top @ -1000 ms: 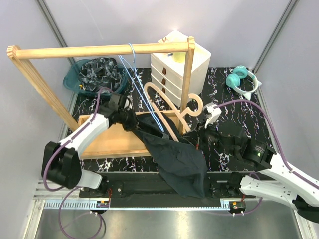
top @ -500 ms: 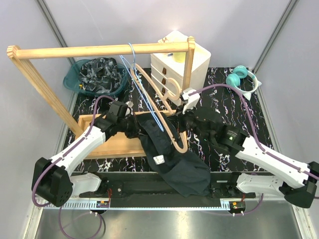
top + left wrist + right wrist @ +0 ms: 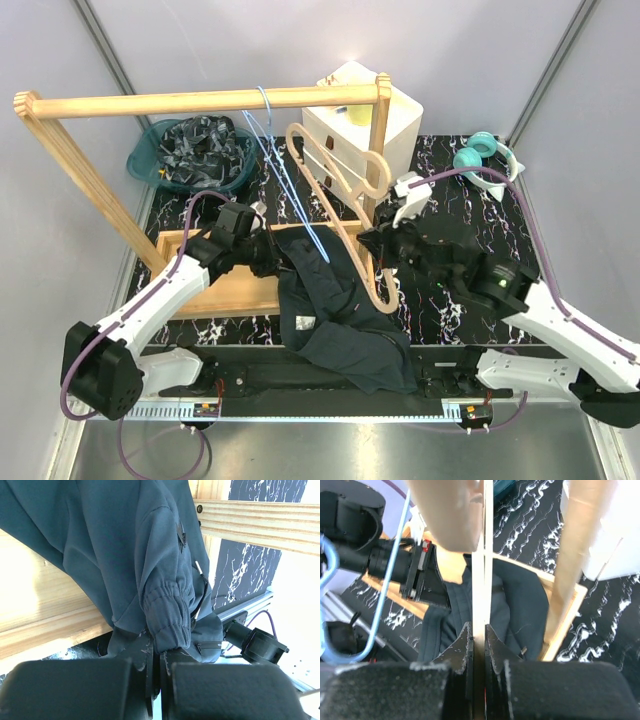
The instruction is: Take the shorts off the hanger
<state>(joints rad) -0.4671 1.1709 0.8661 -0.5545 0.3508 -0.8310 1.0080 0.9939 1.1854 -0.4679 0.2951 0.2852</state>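
As the wooden hanger (image 3: 368, 285) has swung up and to the right over the last half second, the shorts (image 3: 340, 320) have sagged away from it. They now lie bunched over the front lip of the rack base (image 3: 215, 285) and spill toward the near edge of the table (image 3: 450, 215). Only the hanger's lower curve rests along their right side. I judge them nearly free, though I cannot tell whether any cloth is still caught on that arm.

My left pincer (image 3: 272, 257) is clamped on the elastic waistband, holding the cloth up above the base. My right pincer (image 3: 380, 248) is closed on the hanger's thin bar, and that arm has risen a little since the earlier picture. A second ago the hanger lay flatter across the shorts with its hook pointing right; now it stands steeper, its top near the blue hanger (image 3: 285, 180). The white label on the shorts has slid a little to the left.
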